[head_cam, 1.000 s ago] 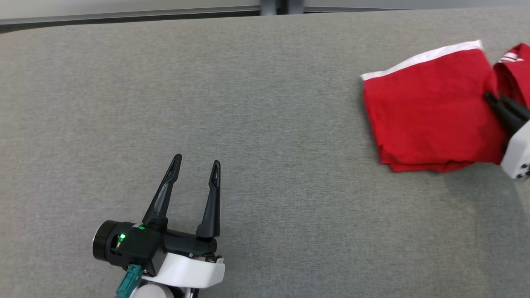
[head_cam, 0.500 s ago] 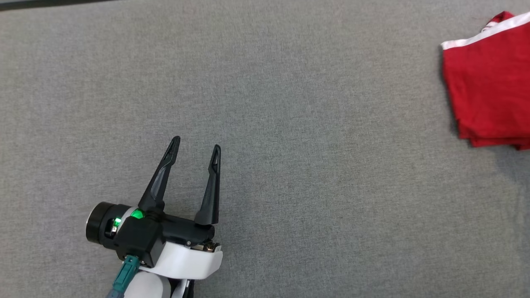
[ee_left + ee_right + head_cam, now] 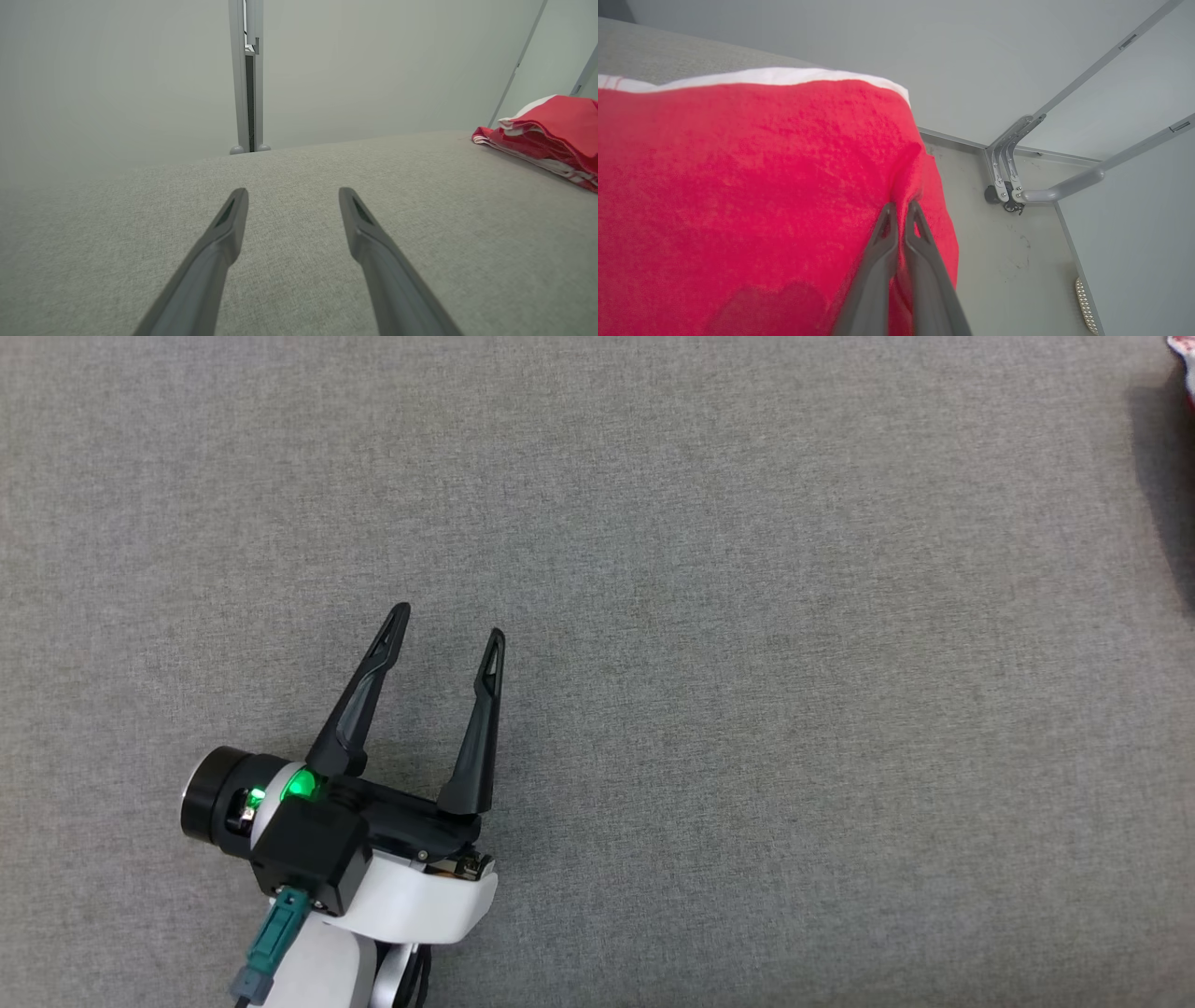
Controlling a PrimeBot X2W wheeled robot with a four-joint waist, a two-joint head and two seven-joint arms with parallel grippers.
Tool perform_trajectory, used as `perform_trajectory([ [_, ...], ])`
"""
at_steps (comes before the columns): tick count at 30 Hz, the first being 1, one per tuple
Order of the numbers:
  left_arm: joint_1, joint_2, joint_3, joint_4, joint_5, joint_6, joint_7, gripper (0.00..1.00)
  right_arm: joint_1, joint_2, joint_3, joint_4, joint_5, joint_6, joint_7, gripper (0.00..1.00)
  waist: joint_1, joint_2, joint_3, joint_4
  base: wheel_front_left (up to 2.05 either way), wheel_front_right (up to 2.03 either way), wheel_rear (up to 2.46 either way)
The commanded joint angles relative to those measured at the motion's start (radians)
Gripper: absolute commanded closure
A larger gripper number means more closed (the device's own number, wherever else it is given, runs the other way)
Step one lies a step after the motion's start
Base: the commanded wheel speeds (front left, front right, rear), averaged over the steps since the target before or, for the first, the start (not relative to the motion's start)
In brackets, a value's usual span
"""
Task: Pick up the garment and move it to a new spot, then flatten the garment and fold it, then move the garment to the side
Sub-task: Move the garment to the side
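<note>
The garment (image 3: 752,186) is red with a white band along one edge. My right gripper (image 3: 901,207) is shut, pinching a fold of it near its right edge, beside the table's side. In the left wrist view the garment (image 3: 551,123) lies bunched at the far right of the grey table. Only a sliver of the garment (image 3: 1186,359) shows in the head view's top right corner. My left gripper (image 3: 448,623) hovers open over bare grey cloth at the lower left, far from the garment, and the left gripper (image 3: 293,193) has nothing between its fingers.
The grey fabric-covered table (image 3: 747,709) stretches wide around the left gripper. Beyond the table's side, a pale floor (image 3: 1017,261) and a grey metal frame (image 3: 1017,163) lie below the garment. A wall with a vertical post (image 3: 245,74) stands behind the table.
My right gripper has moved sideways with the garment, so both have slid off the view's right edge. The left gripper stays open and sits slightly higher in view.
</note>
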Motion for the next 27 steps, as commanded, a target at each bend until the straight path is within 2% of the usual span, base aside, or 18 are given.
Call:
perform_trajectory([
  [1,-0.02,0.003,-0.001,-0.007,0.008,-0.005,-0.001,0.0,0.006,0.012,-0.021,0.037,-0.011,-0.002,-0.017,1.0,0.0,0.0,0.013,0.009,0.0,0.0,0.0],
  [10,-0.026,0.004,-0.003,-0.001,0.019,-0.012,-0.001,0.0,-0.032,0.088,-0.102,0.225,-0.077,-0.002,-0.08,0.98,0.0,0.0,0.03,0.027,0.0,0.0,0.0],
  [11,-0.027,0.003,-0.004,0.0,0.019,-0.013,-0.001,0.0,-0.045,0.091,-0.111,0.252,-0.096,-0.002,-0.097,0.8,0.0,0.0,0.029,0.029,0.0,0.0,0.0],
  [12,-0.029,0.004,-0.005,0.001,0.018,-0.013,-0.001,0.0,-0.063,0.095,-0.122,0.281,-0.118,-0.002,-0.122,0.0,0.0,0.0,0.027,0.031,0.0,0.0,0.0],
  [17,-0.023,0.004,-0.012,0.013,0.008,-0.004,-0.001,0.0,-0.134,0.156,-0.145,0.397,-0.26,-0.002,-0.206,0.0,0.0,0.0,-0.006,0.034,0.0,0.0,0.0],
  [20,-0.008,0.004,-0.015,0.019,-0.003,0.005,-0.001,0.0,-0.141,0.223,-0.151,0.417,-0.328,-0.002,-0.221,0.0,0.0,0.0,-0.042,0.034,0.0,0.0,0.0],
  [22,0.004,0.004,-0.017,0.025,-0.014,0.01,-0.001,0.0,-0.126,0.274,-0.166,0.399,-0.354,-0.002,-0.227,0.0,0.0,0.0,-0.074,0.033,0.0,0.0,0.0],
  [27,0.03,0.004,-0.022,0.043,-0.044,0.046,-0.001,0.0,0.002,0.405,-0.249,0.249,-0.42,-0.002,-0.226,0.0,0.0,0.0,-0.166,0.04,0.0,0.0,0.0],
])
